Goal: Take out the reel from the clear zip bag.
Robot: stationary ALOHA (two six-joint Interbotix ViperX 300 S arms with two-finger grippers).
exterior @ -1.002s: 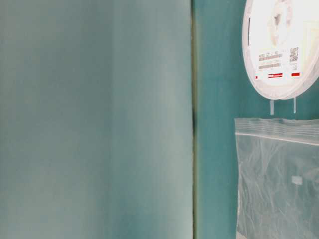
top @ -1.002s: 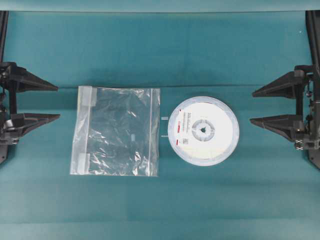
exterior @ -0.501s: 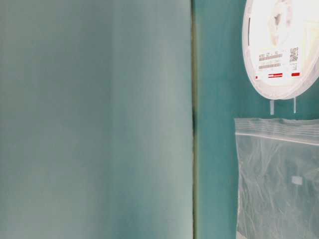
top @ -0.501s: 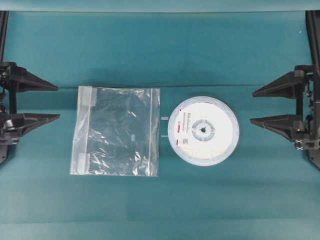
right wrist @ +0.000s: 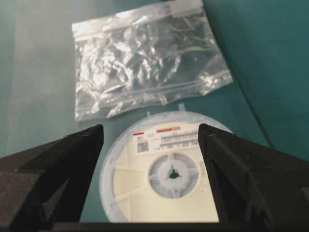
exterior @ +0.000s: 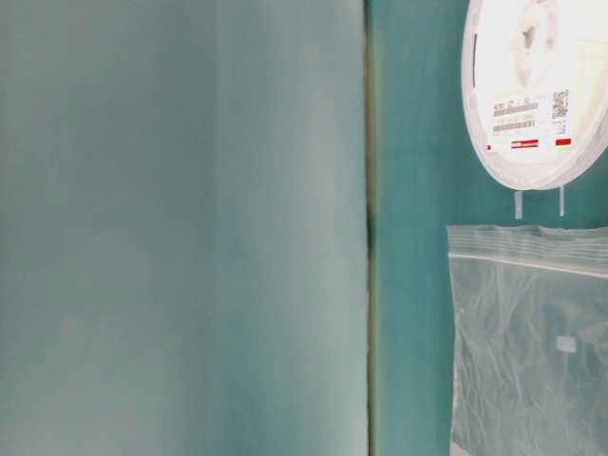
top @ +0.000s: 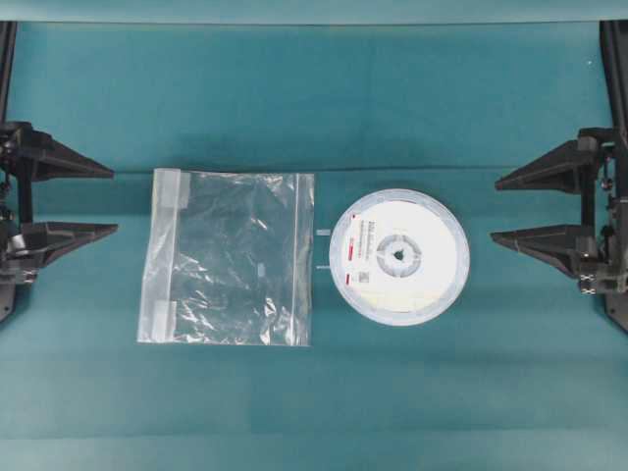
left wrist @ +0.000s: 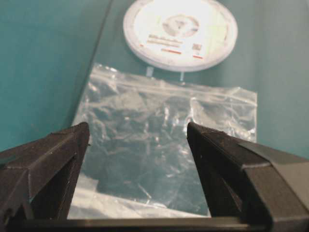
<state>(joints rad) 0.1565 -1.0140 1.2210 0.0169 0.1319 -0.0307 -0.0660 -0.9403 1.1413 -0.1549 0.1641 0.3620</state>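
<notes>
White reel (top: 399,257) out beside clear zip bag (top: 231,258), between wide-open left tool (top: 110,201) and right tool (top: 497,209)

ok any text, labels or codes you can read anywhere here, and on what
No text can be read in any view.
Reel: a printed label with lines of small print, too blurred to read.
Same label: a square code, too small to make out, and red marks with no legible wording.
Bag: no print, only blank whitish tape patches.
Grippers: no markings seen.
</notes>
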